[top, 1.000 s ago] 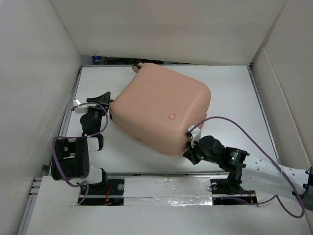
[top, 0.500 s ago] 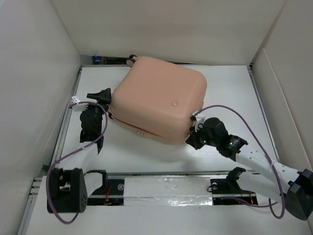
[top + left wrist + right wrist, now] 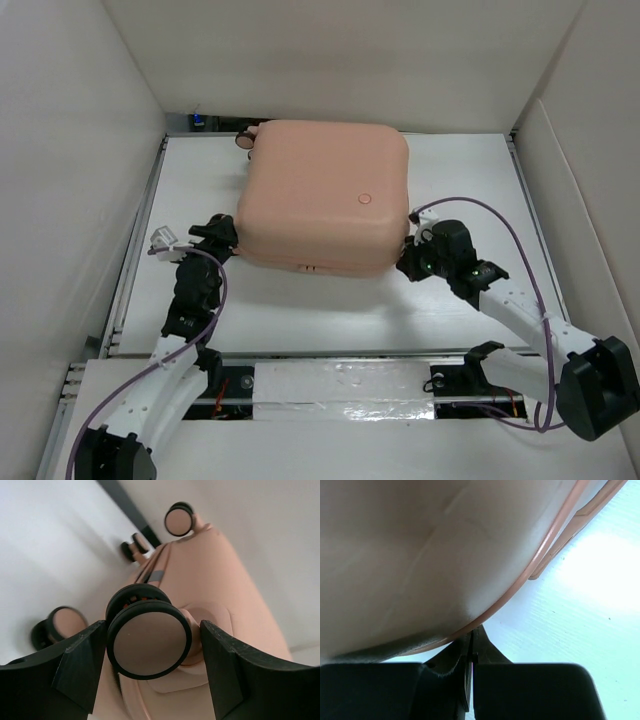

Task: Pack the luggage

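The luggage (image 3: 325,195) is now lying square to the white table (image 3: 300,310), having turned from its slanted position a second ago and slid toward the far edge. It is resting flat and closed, with its wheeled end facing left and its long axis running left to right. The left gripper (image 3: 222,235) has come forward to the near left corner, its fingers standing apart on either side of a wheel (image 3: 149,640) with slim gaps showing. The right gripper (image 3: 472,652) is pressing its tips against the near right corner, pinched together on nothing. Pale boards (image 3: 80,150) are walling in the table on three sides.
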{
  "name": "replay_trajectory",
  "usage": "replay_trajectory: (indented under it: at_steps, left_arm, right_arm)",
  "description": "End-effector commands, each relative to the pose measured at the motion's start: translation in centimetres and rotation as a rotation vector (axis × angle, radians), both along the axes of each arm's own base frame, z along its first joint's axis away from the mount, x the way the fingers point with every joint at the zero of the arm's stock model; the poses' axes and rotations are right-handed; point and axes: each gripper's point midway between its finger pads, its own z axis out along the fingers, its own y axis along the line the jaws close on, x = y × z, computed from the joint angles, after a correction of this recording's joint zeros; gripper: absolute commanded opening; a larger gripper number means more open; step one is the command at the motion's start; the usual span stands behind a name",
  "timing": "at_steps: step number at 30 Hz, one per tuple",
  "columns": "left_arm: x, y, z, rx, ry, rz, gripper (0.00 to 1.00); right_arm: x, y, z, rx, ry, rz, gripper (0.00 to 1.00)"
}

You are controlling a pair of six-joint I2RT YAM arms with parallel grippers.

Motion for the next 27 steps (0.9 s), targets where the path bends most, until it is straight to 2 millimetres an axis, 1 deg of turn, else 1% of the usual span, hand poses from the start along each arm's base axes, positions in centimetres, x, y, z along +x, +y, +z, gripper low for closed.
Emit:
replay_trajectory:
  at_steps: [1,2,3,4,5,7,8,10,11,12,13,14,15,16,17,18,19,20,22,23,25,26,27]
  left_arm:
    - [-1.4,-2.0,-1.4,0.078,0.044,-0.106,0.50]
    - [-1.5,-1.4,-1.2,0.061,0.030,-0.073,0.71]
    - [-1.8,-1.3,0.6,0.023,-0.042,-0.067,0.75]
    - [-1.8,-1.2,1.5,0.005,-0.072,-0.060,0.79]
    - [-1.8,-1.3,3.3,-0.017,-0.113,-0.064,0.84]
    - [-1.3,-1.7,5.7,-0.045,-0.165,-0.079,0.86]
    - [-1.2,-2.3,8.1,-0.060,-0.210,-0.111,0.88]
    - [-0.4,-3.2,10.9,-0.073,-0.272,-0.148,0.90]
    - [0.0,-4.2,13.9,-0.074,-0.330,-0.194,0.93]
    - [0.2,-5.2,15.3,-0.063,-0.350,-0.232,0.93]
    - [0.6,-5.6,16.3,-0.023,-0.356,-0.246,0.93]
    - [0.4,-7.1,19.0,0.002,-0.403,-0.325,0.84]
    - [1.4,-8.5,18.6,0.025,-0.384,-0.382,0.75]
    - [1.1,-10.3,18.5,0.036,-0.390,-0.473,0.62]
    - [0.8,-12.7,16.9,0.048,-0.366,-0.592,0.30]
    - [0.3,-13.9,16.2,0.052,-0.365,-0.628,0.18]
    - [-1.3,-16.7,15.3,0.055,-0.352,-0.712,0.07]
    - [-2.0,-17.7,13.2,0.099,-0.317,-0.732,0.00]
    - [-4.2,-19.8,10.9,0.144,-0.268,-0.797,0.00]
    - [-6.1,-21.3,9.1,0.166,-0.230,-0.835,0.00]
    - [-7.9,-21.0,6.7,0.196,-0.166,-0.827,0.00]
    - [-8.0,-20.4,4.5,0.211,-0.110,-0.790,0.00]
    - [-9.0,-20.7,1.9,0.241,-0.027,-0.816,0.07]
  right_arm:
    - [1.8,4.5,10.9,0.237,-0.354,0.159,0.00]
    - [1.6,4.5,11.0,0.238,-0.357,0.159,0.00]
    - [1.3,4.7,10.7,0.237,-0.350,0.168,0.00]
    - [1.2,4.6,10.3,0.234,-0.343,0.167,0.00]
    - [1.2,4.6,10.1,0.233,-0.339,0.167,0.00]
    - [1.1,4.5,9.6,0.223,-0.328,0.164,0.00]
    - [1.1,4.4,9.5,0.221,-0.328,0.163,0.00]
    - [1.2,4.5,9.3,0.219,-0.325,0.166,0.00]
    - [1.2,4.5,9.2,0.220,-0.323,0.166,0.00]
    - [1.3,4.6,9.2,0.220,-0.323,0.167,0.00]
    - [1.4,4.7,9.0,0.220,-0.316,0.168,0.00]
    - [1.5,4.7,9.0,0.217,-0.317,0.171,0.00]
    - [1.5,4.8,8.9,0.215,-0.315,0.173,0.00]
    - [1.6,4.8,8.9,0.216,-0.315,0.172,0.00]
    - [1.8,4.5,8.9,0.215,-0.318,0.161,0.00]
    - [1.8,4.6,8.9,0.216,-0.319,0.163,0.00]
    - [2.1,4.4,9.0,0.217,-0.324,0.154,0.00]
    - [2.2,4.4,8.8,0.215,-0.320,0.154,0.00]
    - [2.3,4.2,8.5,0.199,-0.305,0.158,0.00]
    - [2.2,4.2,8.4,0.191,-0.297,0.161,0.00]
    - [2.1,3.8,8.3,0.172,-0.292,0.148,0.00]
    - [2.1,3.7,8.3,0.174,-0.297,0.144,0.00]
    - [2.0,3.6,8.6,0.181,-0.309,0.139,0.00]
